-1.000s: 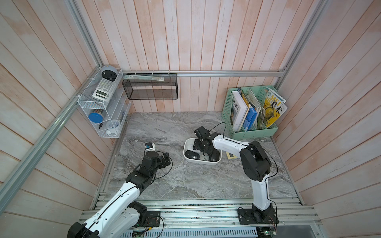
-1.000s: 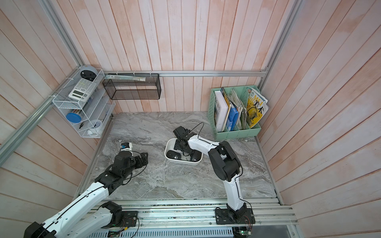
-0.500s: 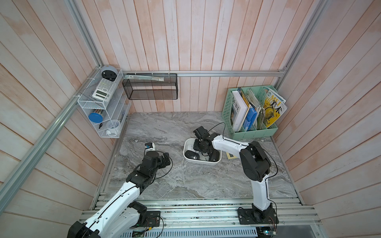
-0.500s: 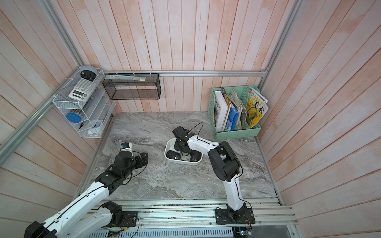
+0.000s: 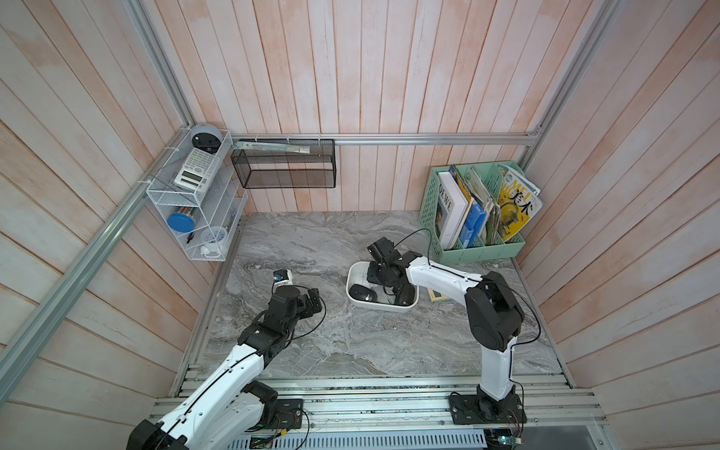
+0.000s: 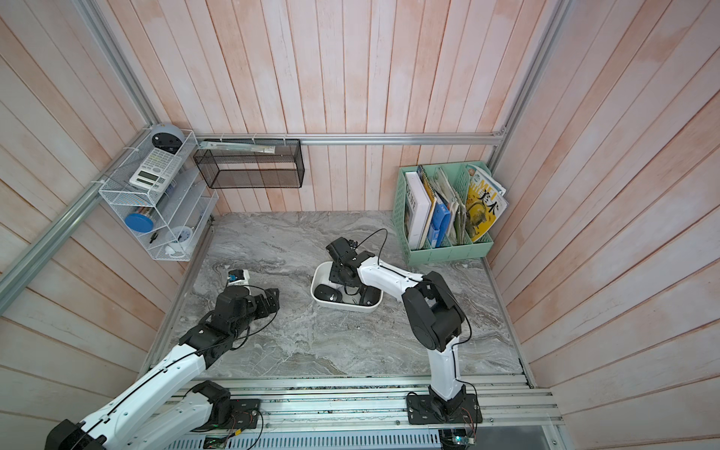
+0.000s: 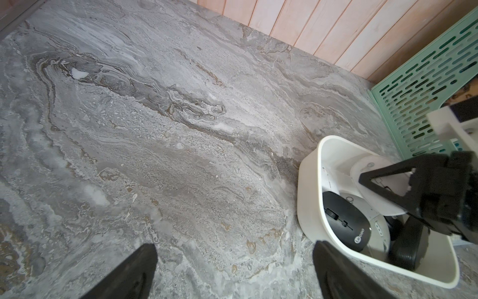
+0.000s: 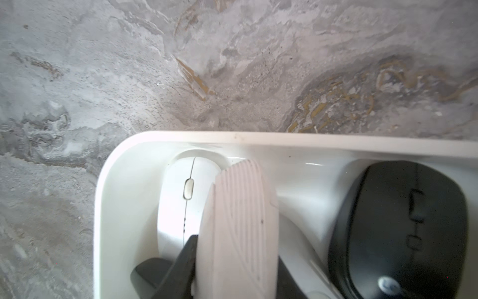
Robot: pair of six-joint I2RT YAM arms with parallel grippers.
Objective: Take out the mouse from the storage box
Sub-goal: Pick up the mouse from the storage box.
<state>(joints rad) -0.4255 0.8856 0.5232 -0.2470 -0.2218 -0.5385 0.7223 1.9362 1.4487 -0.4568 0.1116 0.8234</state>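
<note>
The white storage box [image 5: 380, 307] [image 6: 343, 307] stands mid-table and holds several mice. A black mouse [image 5: 361, 293] [image 8: 398, 220] lies at one end, and a white mouse [image 8: 178, 196] lies flat against the wall. My right gripper [image 5: 383, 278] [image 8: 236, 259] reaches down into the box. It is shut on another white mouse [image 8: 238, 220] [image 7: 375, 178], which stands on edge between the jaws. My left gripper [image 5: 313, 302] [image 7: 234, 248] is open above bare table, left of the box rim [image 7: 310, 207], with nothing between its fingers.
A mint-green file holder [image 5: 475, 218] full of books stands at the back right. A black mesh basket [image 5: 284, 163] and a white wire rack [image 5: 195, 202] hang on the walls. The small white and blue object [image 5: 282, 276] is part of my left arm.
My right gripper's jaws have closed on the white mouse inside the box. The left arm has not moved.
</note>
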